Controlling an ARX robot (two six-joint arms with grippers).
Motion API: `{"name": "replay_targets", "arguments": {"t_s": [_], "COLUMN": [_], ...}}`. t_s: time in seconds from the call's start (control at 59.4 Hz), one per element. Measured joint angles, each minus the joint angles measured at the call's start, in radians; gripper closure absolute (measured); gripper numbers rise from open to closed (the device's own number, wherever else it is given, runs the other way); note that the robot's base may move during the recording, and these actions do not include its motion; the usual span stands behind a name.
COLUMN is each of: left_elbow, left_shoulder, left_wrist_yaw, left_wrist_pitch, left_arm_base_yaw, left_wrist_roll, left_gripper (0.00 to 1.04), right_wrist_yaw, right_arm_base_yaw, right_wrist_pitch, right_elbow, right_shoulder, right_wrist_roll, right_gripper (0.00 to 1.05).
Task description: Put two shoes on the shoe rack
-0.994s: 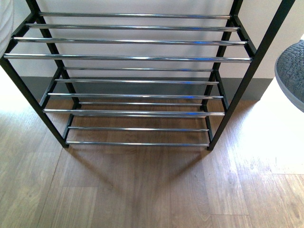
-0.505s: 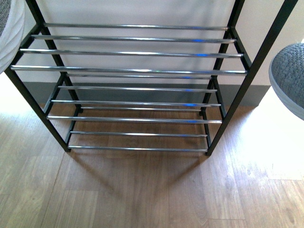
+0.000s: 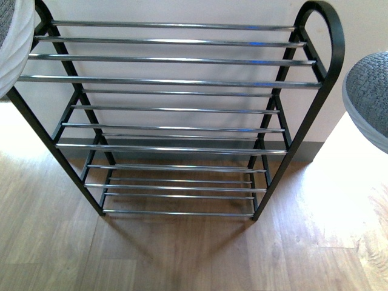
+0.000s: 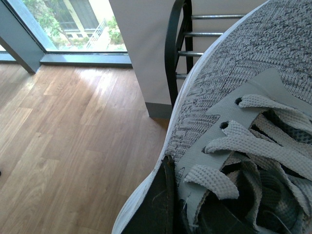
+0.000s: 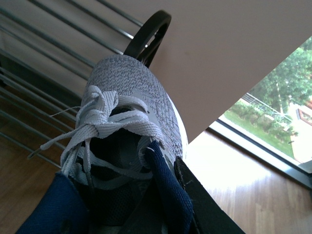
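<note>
The shoe rack stands against the wall in the front view, black frame with chrome bars, all tiers bare. One grey knit sneaker shows at the left edge, level with the top tier, another at the right edge. In the left wrist view my left gripper is shut on its sneaker at the collar, one black finger outside the shoe. In the right wrist view my right gripper is shut on the other sneaker at its navy lining, toe pointing at the rack. The slides are out of view.
Wood floor lies in front of the rack. A pale wall with a grey skirting is behind it. A wall corner and a floor-level window show in the left wrist view; a window in the right wrist view.
The front view has shifted: the rack looks farther and lower, its rounded top corner and bottom tier now show. Both sneakers are in about the same place at the edges.
</note>
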Motion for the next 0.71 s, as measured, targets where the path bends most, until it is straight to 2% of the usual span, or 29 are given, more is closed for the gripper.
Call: {"name": "replay_targets", "arguments": {"t_s": [0.236, 0.286, 0.354, 0.455, 0.606, 0.707], "left_elbow": [0.0, 0.0, 0.0, 0.0, 0.0, 0.0], "left_shoulder": [0.0, 0.0, 0.0, 0.0, 0.0, 0.0], "left_wrist_yaw": [-0.004, -0.004, -0.004, -0.003, 0.0, 0.0], "left_wrist_pitch": [0.0, 0.0, 0.0, 0.0, 0.0, 0.0], "left_arm_base_yaw": [0.0, 0.0, 0.0, 0.0, 0.0, 0.0], "left_wrist_roll": [0.0, 0.0, 0.0, 0.0, 0.0, 0.0], "left_gripper": [1.04, 1.04, 1.04, 1.04, 1.04, 1.04], "right_wrist_yaw": [-0.005, -0.062, -0.058, 0.062, 0.211, 0.305], "right_arm_base_yaw": [0.0, 0.001, 0.036, 0.142, 0.261, 0.33], "right_wrist_pitch": [0.002, 0.086, 0.168, 0.238, 0.313, 0.301], "right_elbow": [0.0, -0.018, -0.015, 0.052, 0.212, 0.371], "right_shoulder": [0.0, 0.009, 0.035, 0.139, 0.396, 0.599], "right_wrist_roll": [0.001, 0.101, 0.243, 0.485, 0.669, 0.791], "right_gripper": [1.04, 1.04, 1.04, 1.04, 1.04, 1.04]}}
